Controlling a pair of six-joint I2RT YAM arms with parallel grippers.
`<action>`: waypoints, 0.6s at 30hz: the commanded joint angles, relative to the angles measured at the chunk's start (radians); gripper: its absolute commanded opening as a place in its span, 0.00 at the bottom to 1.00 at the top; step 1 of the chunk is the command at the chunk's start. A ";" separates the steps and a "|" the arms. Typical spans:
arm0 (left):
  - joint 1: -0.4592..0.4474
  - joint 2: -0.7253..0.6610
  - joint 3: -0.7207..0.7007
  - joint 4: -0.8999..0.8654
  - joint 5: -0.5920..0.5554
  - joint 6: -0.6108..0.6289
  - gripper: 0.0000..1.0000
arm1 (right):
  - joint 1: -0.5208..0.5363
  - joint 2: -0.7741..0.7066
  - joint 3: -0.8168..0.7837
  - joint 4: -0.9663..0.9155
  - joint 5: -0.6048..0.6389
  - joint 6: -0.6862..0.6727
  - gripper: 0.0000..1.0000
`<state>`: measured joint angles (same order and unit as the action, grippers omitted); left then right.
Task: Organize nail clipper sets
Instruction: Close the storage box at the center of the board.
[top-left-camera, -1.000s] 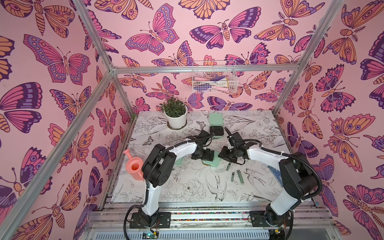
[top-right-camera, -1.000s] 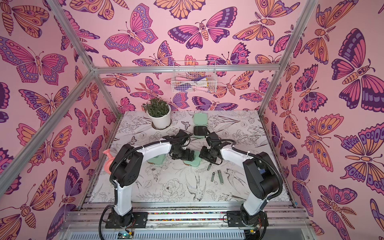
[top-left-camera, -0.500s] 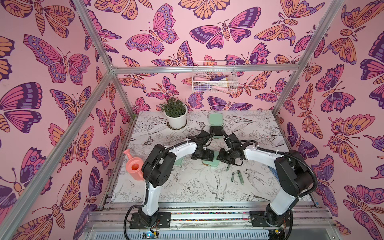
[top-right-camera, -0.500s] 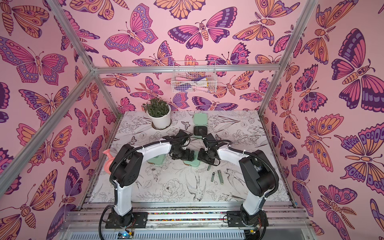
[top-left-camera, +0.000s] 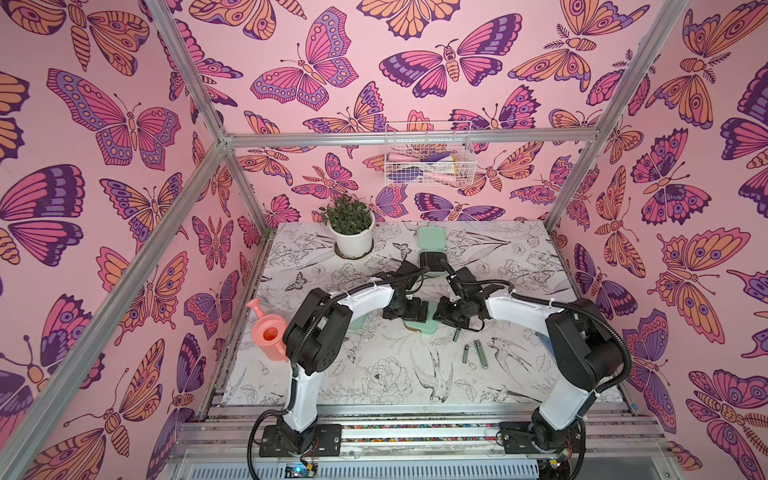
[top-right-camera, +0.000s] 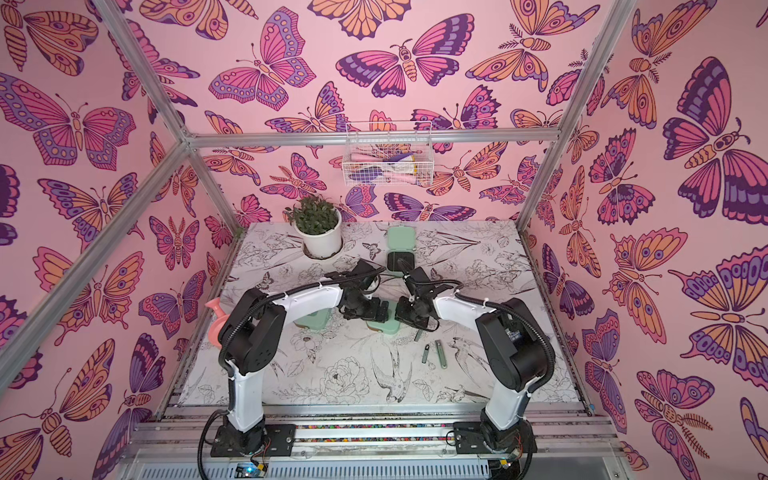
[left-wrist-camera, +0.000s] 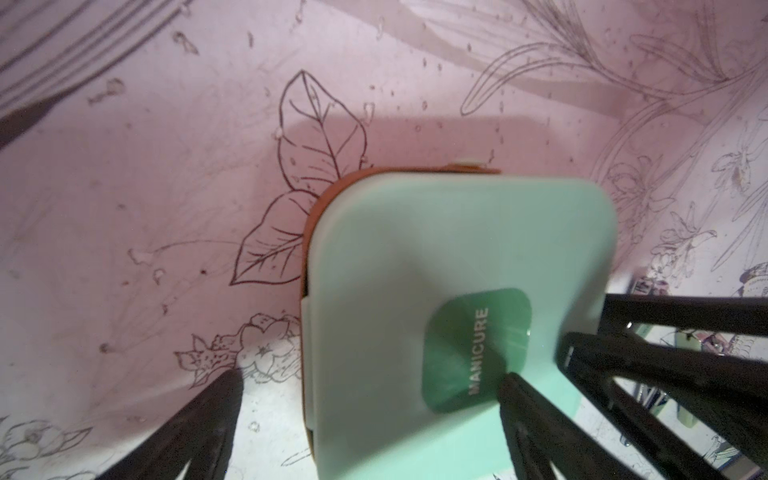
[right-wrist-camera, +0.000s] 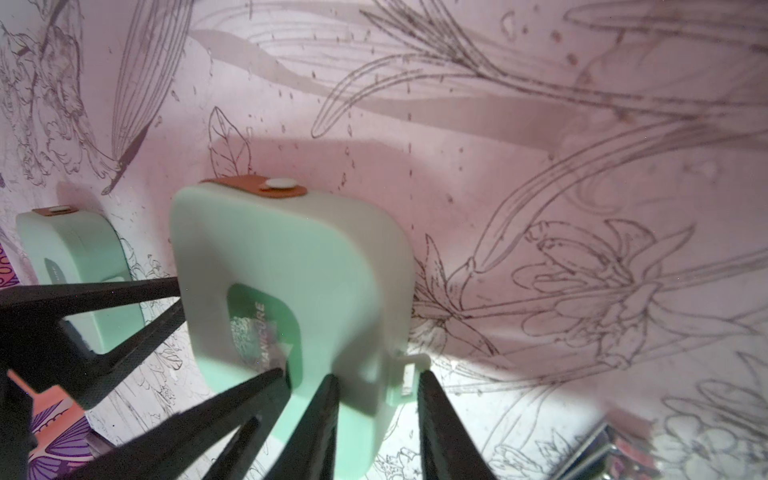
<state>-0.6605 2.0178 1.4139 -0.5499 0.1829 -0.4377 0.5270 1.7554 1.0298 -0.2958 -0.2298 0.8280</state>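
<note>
Closed mint-green rounded-square plastic case lay between the wide-open left gripper and right gripper. The latter's grip was unclear.

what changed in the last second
The right gripper moved toward the left gripper, up to the edge of the middle case; whether it grips the case is unclear. The left gripper, open over that case, the case itself and the loose clippers stayed put.

Clippers right of central case
</note>
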 joint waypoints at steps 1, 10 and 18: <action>-0.001 0.015 -0.043 -0.090 -0.016 -0.002 0.97 | 0.014 0.025 0.026 0.011 0.008 0.014 0.33; 0.000 0.015 -0.043 -0.090 -0.013 -0.003 0.97 | 0.023 0.037 0.006 0.032 0.007 0.026 0.33; 0.000 0.015 -0.043 -0.090 -0.008 -0.004 0.97 | 0.025 0.037 0.001 0.012 0.030 0.019 0.33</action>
<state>-0.6605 2.0171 1.4132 -0.5503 0.1833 -0.4377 0.5392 1.7695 1.0351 -0.2718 -0.2264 0.8406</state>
